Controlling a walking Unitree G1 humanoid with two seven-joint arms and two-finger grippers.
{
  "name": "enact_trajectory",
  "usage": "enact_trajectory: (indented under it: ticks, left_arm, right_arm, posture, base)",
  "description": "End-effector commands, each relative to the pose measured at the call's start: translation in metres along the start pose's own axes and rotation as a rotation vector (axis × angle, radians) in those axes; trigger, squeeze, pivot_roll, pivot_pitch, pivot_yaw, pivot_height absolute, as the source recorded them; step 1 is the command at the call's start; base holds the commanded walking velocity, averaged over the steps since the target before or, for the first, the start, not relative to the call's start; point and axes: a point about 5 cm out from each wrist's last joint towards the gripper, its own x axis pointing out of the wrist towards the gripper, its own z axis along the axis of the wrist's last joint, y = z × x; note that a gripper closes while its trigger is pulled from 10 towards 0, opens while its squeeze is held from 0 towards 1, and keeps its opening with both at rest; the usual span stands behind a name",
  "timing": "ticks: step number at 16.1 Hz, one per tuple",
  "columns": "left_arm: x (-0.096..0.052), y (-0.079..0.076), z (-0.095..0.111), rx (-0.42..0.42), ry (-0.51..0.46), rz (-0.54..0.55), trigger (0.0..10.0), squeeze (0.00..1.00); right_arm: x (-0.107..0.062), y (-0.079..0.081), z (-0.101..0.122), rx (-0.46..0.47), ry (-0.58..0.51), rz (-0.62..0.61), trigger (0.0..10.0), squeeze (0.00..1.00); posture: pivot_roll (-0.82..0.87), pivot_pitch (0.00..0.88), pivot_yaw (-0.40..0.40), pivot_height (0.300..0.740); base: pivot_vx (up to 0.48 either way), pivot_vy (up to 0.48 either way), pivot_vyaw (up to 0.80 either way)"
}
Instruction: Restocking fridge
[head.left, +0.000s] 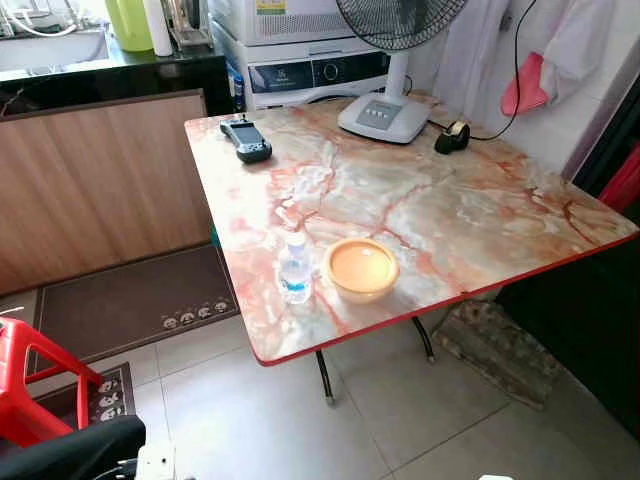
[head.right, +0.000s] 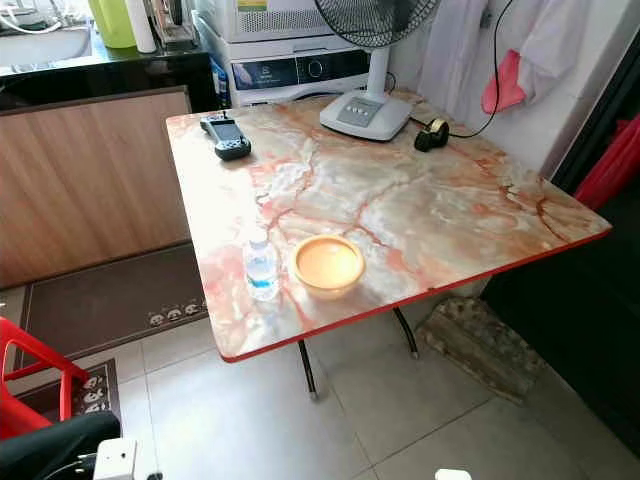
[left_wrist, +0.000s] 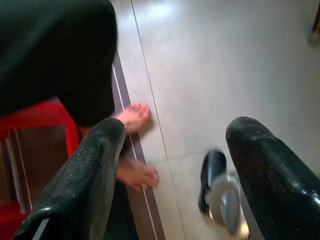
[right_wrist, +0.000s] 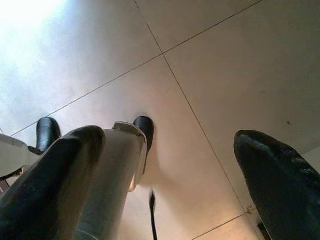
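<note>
- Marble-patterned, red-edged table stands on pale floor tiles, and everything below is placed against it. From the head cameras: a small water bottle stands upright near the table's front edge, with a yellow bowl just beside it, the two apart.
- Toward the far side of the table sit a dark handset, the white base of a fan and a roll of tape. A brown mat lies on the floor beside the table, and a red chair stands well away from it.
- Left wrist view: the left gripper hangs low, away from the table, fingers spread and holding nothing. A person's bare feet rest on the tiles below it.
- Right wrist view: the right gripper also hangs over bare tiles, fingers wide apart and empty, with the robot's own leg beneath.
- Judgement: the bottle is likely the item to restock. It looks light and thin-walled, smooth and easy to tip. A hold across the mid-body below the cap, squeezed gently, should suit. The bowl alongside leaves little room on that side.
</note>
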Motion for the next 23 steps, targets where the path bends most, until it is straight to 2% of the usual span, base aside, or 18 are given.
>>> enact_trajectory:
  ticks: [1, 2, 4, 9, 10, 12, 13, 14, 18, 20, 23]
  left_arm:
    - [-0.002, 0.006, 0.007, 0.018, -0.095, 0.024, 10.0, 0.00]
    - [-0.004, 0.011, 0.015, 0.007, -0.188, 0.037, 10.0, 0.00]
    - [-0.009, 0.015, 0.025, -0.012, -0.303, 0.077, 10.0, 0.00]
    - [-0.020, 0.021, 0.056, -0.035, -0.541, 0.113, 10.0, 0.00]
    - [-0.026, 0.023, 0.077, -0.017, -0.645, 0.119, 10.0, 0.00]
    - [-0.032, 0.022, 0.097, 0.023, -0.735, 0.104, 10.0, 0.00]
    - [-0.038, 0.020, 0.109, 0.079, -0.800, 0.086, 10.0, 0.00]
    - [-0.039, 0.020, 0.110, 0.090, -0.809, 0.084, 10.0, 0.00]
    - [-0.065, 0.013, 0.137, 0.127, -0.944, 0.050, 10.0, 0.00]
    - [-0.078, 0.001, 0.159, 0.144, -1.014, -0.021, 10.0, 0.00]
    - [-0.084, -0.016, 0.161, 0.174, -1.019, -0.098, 10.0, 0.00]
  right_arm:
    - [-0.001, -0.001, -0.002, -0.012, -0.001, -0.004, 10.0, 0.00]
    - [-0.001, -0.001, -0.004, -0.011, 0.001, -0.005, 10.0, 0.00]
    - [-0.002, -0.001, -0.007, -0.006, 0.005, -0.006, 10.0, 0.00]
    - [-0.003, -0.003, -0.014, -0.002, 0.018, -0.013, 10.0, 0.00]
    - [-0.004, -0.003, -0.015, -0.002, 0.020, -0.016, 10.0, 0.00]
    - [-0.004, -0.003, -0.016, -0.005, 0.020, -0.015, 10.0, 0.00]
    - [-0.004, -0.003, -0.017, -0.005, 0.018, -0.014, 10.0, 0.00]
    - [-0.004, -0.003, -0.017, -0.004, 0.018, -0.014, 10.0, 0.00]
    - [-0.003, 0.001, -0.019, 0.007, 0.017, -0.013, 10.0, 0.00]
    - [-0.003, 0.003, -0.020, -0.004, 0.025, -0.012, 10.0, 0.00]
    - [-0.002, 0.006, -0.020, -0.009, 0.026, -0.008, 10.0, 0.00]
  posture:
    - [0.15, 0.000, -0.046, 0.740]
    - [0.15, 0.000, -0.045, 0.740]
    - [0.15, 0.000, -0.044, 0.740]
    - [0.14, 0.000, -0.053, 0.740]
    - [0.15, 0.000, -0.056, 0.740]
    - [0.15, 0.000, -0.053, 0.740]
    - [0.15, 0.000, -0.050, 0.740]
    - [0.15, 0.000, -0.050, 0.740]
    - [0.15, 0.000, -0.036, 0.740]
    - [0.18, 0.000, -0.028, 0.740]
    - [0.17, 0.000, -0.014, 0.740]
  base:
    - [0.000, 0.000, 0.00]
    - [0.000, 0.000, 0.00]
    - [0.000, 0.000, 0.00]
    - [0.000, 0.000, 0.00]
    - [0.000, 0.000, 0.00]
    - [0.000, 0.000, 0.00]
    - [0.000, 0.000, 0.00]
    - [0.000, 0.000, 0.00]
    - [0.000, 0.000, 0.00]
    - [0.000, 0.000, 0.00]
    - [0.000, 0.000, 0.00]
